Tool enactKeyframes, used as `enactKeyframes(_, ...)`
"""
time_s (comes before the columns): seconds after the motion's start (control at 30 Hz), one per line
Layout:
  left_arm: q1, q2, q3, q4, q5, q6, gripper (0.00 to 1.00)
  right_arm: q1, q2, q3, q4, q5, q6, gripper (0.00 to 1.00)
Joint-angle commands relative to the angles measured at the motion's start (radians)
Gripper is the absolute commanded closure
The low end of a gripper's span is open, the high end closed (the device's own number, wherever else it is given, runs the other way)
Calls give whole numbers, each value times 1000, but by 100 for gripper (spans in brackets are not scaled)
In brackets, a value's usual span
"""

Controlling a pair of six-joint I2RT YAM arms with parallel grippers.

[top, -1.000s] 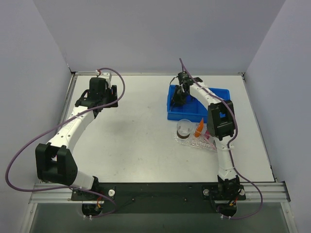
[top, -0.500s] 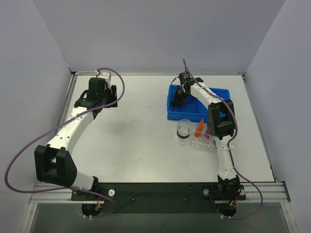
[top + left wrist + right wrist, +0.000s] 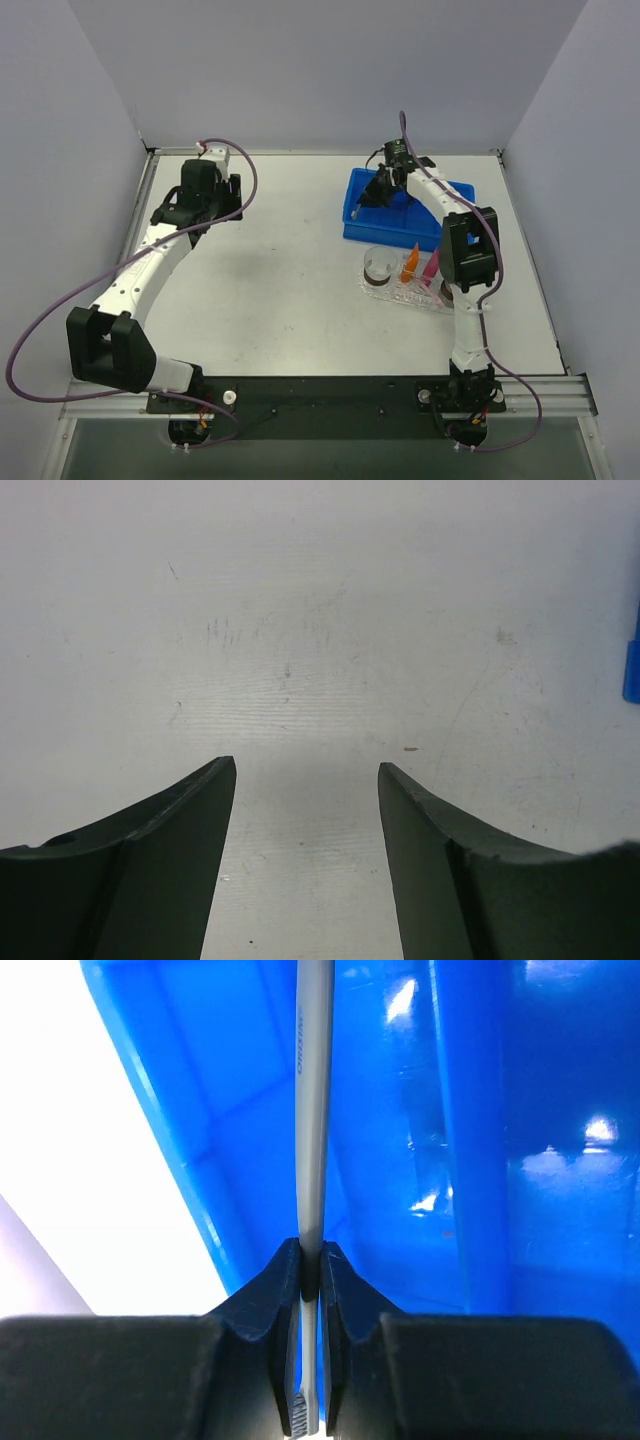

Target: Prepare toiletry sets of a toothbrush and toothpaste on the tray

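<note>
While it hangs over bare bench well to the left of the blue bin (image 3: pixel 380 238), left tool (image 3: pixel 305 768): released, fingers spread wide with nothing between them.
bench (image 3: pixel 290 260): pale and scuffed, carrying the blue bin.
right tool (image 3: pixel 311 1252): above the left part of the blue bin, clenched on the toothbrush.
toothbrush (image 3: pixel 312 1110): thin pale stick pinched between the right tool's fingers, its shaft running out over the inside of the blue bin; whether it touches the bin floor cannot be told.
tray (image 3: pixel 395 298): clear, just beside the near side of the blue bin.
round clear item (image 3: pixel 379 265): on the tray, in front of the left half of the blue bin.
orange toothpaste (image 3: pixel 410 263): on the tray, in front of the middle of the blue bin.
pink toothpaste (image 3: pixel 431 265): on the tray just right of the orange one, in front of the right half of the blue bin.
</note>
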Motion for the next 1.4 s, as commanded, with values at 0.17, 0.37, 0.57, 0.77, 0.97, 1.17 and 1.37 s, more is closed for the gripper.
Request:
enactKeyframes(0.17,-85,-32,77,84,29,57,31,-2,-151,-70,96,-11,50,100)
enactKeyframes(0.37,-191,28,167,124,80,63,31,3,-217,-121,145,-15,62,100)
enactKeyframes(0.57,-274,59,189,185,180,-45,31,10,-313,-191,179,-7,64,100)
enactKeyframes(0.77,-349,94,200,234,220,-142,31,33,-425,-262,196,-5,58,100)
enactKeyframes(0.97,-423,131,206,266,246,-219,31,53,-528,-346,199,4,52,100)
enactKeyframes(1.17,-487,161,207,308,270,-277,31,69,-605,-428,197,12,36,100)
enactKeyframes(1.37,-526,201,216,302,275,-309,31,76,-649,-467,194,7,18,100)
